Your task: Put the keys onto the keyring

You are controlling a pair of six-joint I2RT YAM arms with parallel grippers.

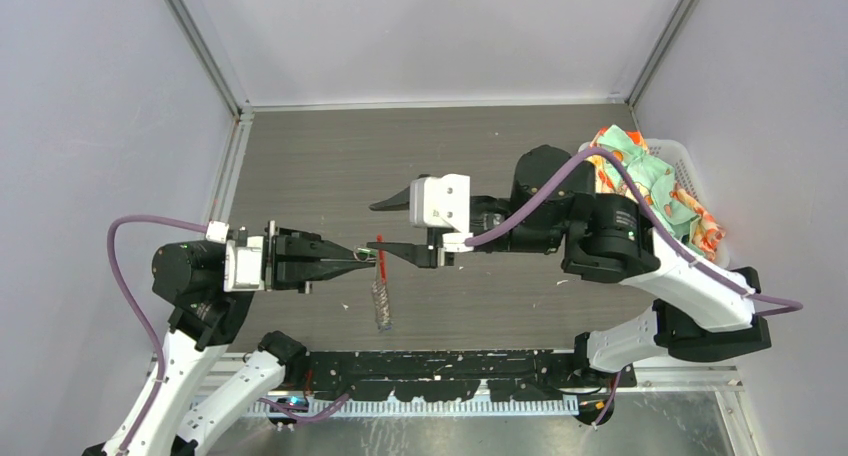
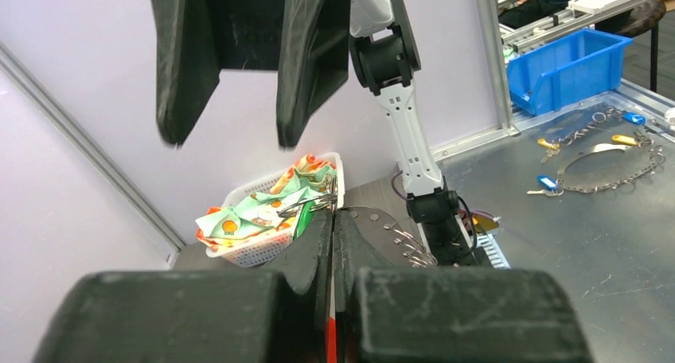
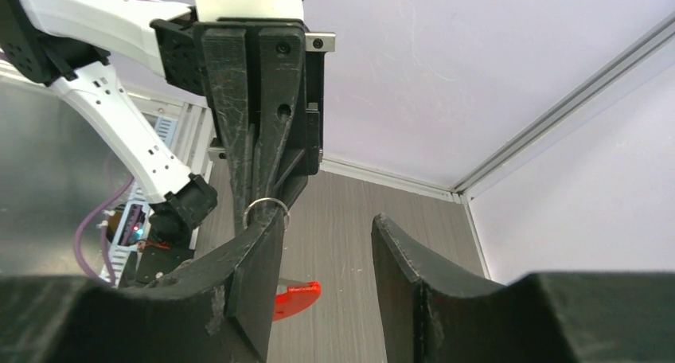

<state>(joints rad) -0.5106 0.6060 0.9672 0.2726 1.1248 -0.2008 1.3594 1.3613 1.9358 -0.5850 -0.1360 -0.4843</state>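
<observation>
My left gripper point(image 1: 362, 261) is shut on the keyring point(image 1: 381, 266). Its red loop point(image 3: 298, 297) sticks out below the fingers and the grey chain point(image 1: 382, 306) hangs down toward the table. In the left wrist view a strip of the red loop point(image 2: 330, 341) shows between the closed jaws. A green-headed key point(image 2: 302, 224) and a small metal ring point(image 3: 266, 200) sit at the left fingertips. My right gripper point(image 1: 388, 227) is open, facing the left one tip to tip. Its lower finger point(image 3: 259, 275) touches the ring, and nothing sits between its fingers.
A white basket point(image 1: 690, 171) filled with patterned cloth stands at the right edge of the table, behind the right arm. Beyond the enclosure, in the left wrist view, a blue bin point(image 2: 569, 64) and several loose keys and chains point(image 2: 605, 160) lie on a metal bench.
</observation>
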